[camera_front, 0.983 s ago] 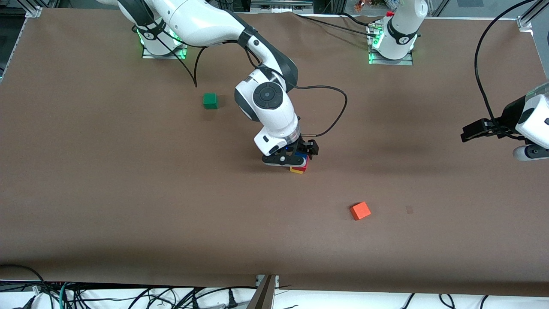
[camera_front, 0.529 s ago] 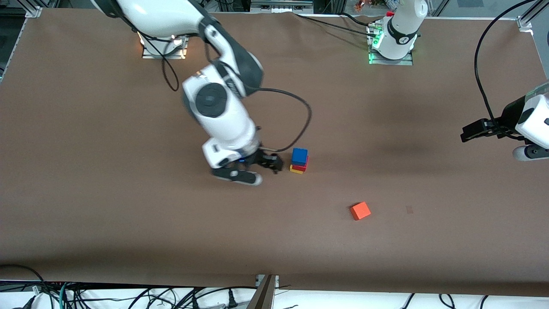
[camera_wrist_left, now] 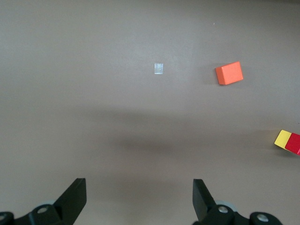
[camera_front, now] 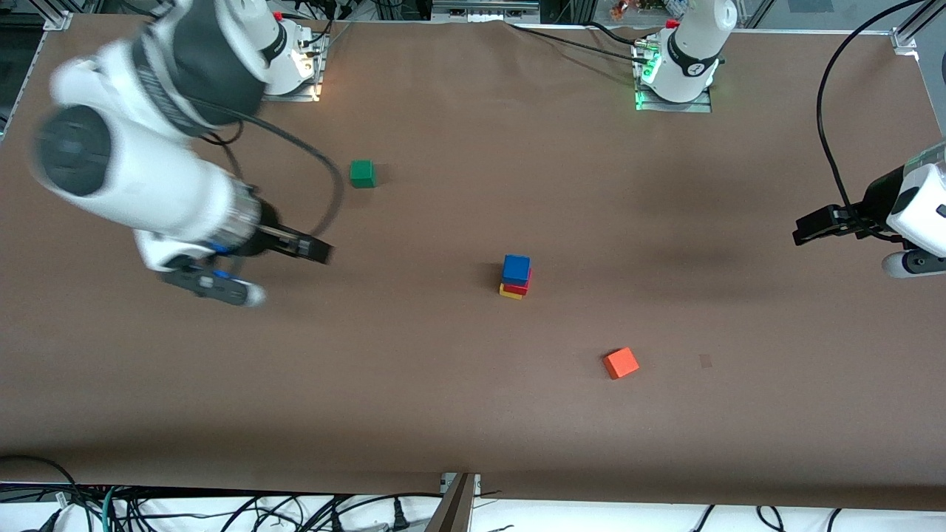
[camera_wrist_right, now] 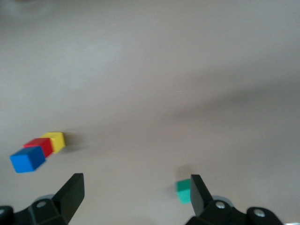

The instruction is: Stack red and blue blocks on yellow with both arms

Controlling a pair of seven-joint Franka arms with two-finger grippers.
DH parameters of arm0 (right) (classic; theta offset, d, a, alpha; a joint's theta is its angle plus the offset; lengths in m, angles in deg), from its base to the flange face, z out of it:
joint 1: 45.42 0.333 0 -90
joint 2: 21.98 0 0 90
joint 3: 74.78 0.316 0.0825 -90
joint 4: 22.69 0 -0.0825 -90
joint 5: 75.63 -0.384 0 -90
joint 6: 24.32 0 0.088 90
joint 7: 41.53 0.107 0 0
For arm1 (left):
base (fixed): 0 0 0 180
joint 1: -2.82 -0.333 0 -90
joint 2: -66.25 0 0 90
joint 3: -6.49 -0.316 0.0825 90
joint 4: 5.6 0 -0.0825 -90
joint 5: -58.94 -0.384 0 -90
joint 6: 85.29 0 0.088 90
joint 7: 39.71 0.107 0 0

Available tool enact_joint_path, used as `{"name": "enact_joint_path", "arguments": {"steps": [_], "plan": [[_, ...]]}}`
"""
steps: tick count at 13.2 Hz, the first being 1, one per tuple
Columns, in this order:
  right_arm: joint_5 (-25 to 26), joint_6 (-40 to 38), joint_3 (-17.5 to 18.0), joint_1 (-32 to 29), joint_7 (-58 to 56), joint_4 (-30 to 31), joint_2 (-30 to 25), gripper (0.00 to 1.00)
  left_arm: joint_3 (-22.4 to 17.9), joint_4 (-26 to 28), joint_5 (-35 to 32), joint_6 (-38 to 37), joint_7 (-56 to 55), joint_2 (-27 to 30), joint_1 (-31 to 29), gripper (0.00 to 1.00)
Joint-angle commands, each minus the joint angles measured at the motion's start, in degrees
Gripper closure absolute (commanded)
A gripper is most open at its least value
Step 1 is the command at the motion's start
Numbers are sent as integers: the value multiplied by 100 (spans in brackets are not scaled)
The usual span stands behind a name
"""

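Note:
The blue block (camera_front: 516, 267) sits on the red block (camera_front: 522, 287), which sits on the yellow cube (camera_front: 506, 293), a three-cube stack at mid-table. My right gripper (camera_front: 314, 251) is open and empty, in the air well off the stack toward the right arm's end. Its wrist view shows the blue block (camera_wrist_right: 27, 160), red block (camera_wrist_right: 39, 145) and yellow cube (camera_wrist_right: 55, 140) away from its open gripper (camera_wrist_right: 136, 194). My left gripper (camera_front: 802, 225) waits open and empty at the left arm's end. The left wrist view, past its gripper (camera_wrist_left: 139, 199), shows the yellow cube (camera_wrist_left: 282, 138) and red block (camera_wrist_left: 294, 143) at the picture's edge.
A green cube (camera_front: 362, 174) lies farther from the front camera, toward the right arm's base; it shows by the right finger (camera_wrist_right: 183, 191). An orange cube (camera_front: 621, 363) lies nearer to the camera than the stack (camera_wrist_left: 228, 73). A small tape mark (camera_front: 706, 360) is beside it.
My right gripper was at the stack one second ago, let go of the blue block and swung away toward the right arm's end. The stack stays standing. The left arm has not moved.

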Motion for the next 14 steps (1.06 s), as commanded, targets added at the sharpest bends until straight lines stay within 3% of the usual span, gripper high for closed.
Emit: {"name": "enact_joint_path", "arguments": {"steps": [1, 3, 7, 10, 14], "plan": [[-78, 136, -464, -39, -1002, 1378, -1116, 0, 21, -195, -69, -84, 51, -82, 19, 0], [9, 286, -641, -179, -1558, 2074, -1626, 0, 21, -195, -69, -84, 60, -82, -7, 0], [581, 813, -615, -233, -1866, 3446, -2594, 0, 21, -195, -69, -84, 60, -82, 2, 0], [756, 788, -641, -242, -2542, 3246, -2508, 0, 29, -195, -69, -84, 60, -82, -7, 0], [810, 823, -641, -242, -2571, 3211, -2420, 0, 21, -195, -69, -84, 60, -82, -7, 0]]}}
